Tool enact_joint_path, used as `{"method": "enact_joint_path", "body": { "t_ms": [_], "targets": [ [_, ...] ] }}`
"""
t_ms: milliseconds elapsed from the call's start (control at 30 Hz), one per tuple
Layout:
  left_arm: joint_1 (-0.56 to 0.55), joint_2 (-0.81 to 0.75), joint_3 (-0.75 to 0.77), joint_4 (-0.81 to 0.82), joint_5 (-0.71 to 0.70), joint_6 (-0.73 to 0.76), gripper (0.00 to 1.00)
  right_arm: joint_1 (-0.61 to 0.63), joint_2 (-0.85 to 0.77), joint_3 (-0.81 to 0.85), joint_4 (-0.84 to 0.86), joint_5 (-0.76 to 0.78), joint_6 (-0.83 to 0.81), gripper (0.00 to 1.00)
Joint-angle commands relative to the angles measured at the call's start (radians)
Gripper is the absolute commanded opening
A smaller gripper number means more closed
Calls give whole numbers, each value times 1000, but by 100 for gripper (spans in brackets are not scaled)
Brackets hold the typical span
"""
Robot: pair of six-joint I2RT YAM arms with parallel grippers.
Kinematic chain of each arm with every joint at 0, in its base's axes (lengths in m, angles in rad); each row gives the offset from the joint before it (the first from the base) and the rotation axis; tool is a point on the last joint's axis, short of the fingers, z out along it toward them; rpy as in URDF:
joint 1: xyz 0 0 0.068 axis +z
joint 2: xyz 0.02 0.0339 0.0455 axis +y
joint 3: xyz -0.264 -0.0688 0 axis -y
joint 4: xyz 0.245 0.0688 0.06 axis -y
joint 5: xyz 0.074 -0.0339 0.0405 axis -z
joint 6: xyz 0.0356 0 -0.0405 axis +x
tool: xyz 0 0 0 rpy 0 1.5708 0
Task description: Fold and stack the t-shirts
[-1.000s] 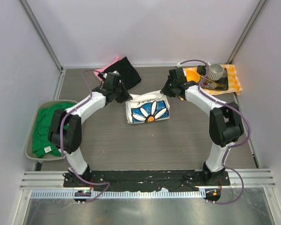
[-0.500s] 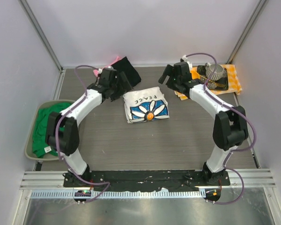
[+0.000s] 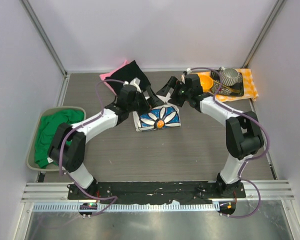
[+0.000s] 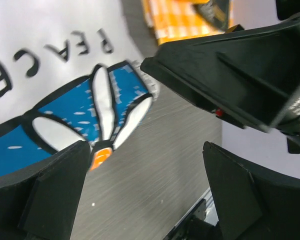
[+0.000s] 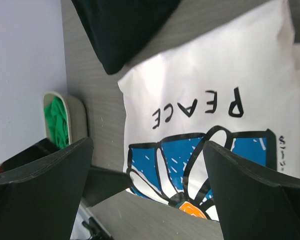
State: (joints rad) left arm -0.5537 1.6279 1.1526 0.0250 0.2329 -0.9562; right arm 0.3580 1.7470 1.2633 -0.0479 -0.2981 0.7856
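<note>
The folded daisy t-shirt lies flat on the table, print up. The word PEACE runs above a blue-and-white flower with an orange centre. Both grippers hang over the shirt's far edge.

The left gripper is above the far left corner. Its fingers are spread wide with nothing between them, and in its wrist view mostly bare table lies directly beneath the gap. The right gripper is above the far right corner. Its fingers are also spread wide and empty, and its wrist view looks down on the lettering and the top of the flower. The two grippers face each other, close but apart. Neither touches the cloth.

Just beyond the left gripper lies the black t-shirt, with a pink t-shirt showing from under its left side. Well off to the left gripper's outer side, the green t-shirt sits crumpled in a bin at the table's left edge. Behind the right gripper, in the far right corner, an orange-and-white checked cloth carries a ridged metal cup.
</note>
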Motion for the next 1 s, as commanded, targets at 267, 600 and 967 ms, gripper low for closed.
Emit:
{"method": "enact_joint_path", "body": {
  "t_ms": [267,600,967],
  "targets": [
    [9,99,-321,394,66,-41,100,9,152,-281,427,-257,169,96],
    [11,230,-487,604,52,-36,100,42,154,-364,297,-66,-6,96],
    [11,-222,-412,140,-1,45,100,303,-194,-245,-188,469,-274,100]
  ]
}}
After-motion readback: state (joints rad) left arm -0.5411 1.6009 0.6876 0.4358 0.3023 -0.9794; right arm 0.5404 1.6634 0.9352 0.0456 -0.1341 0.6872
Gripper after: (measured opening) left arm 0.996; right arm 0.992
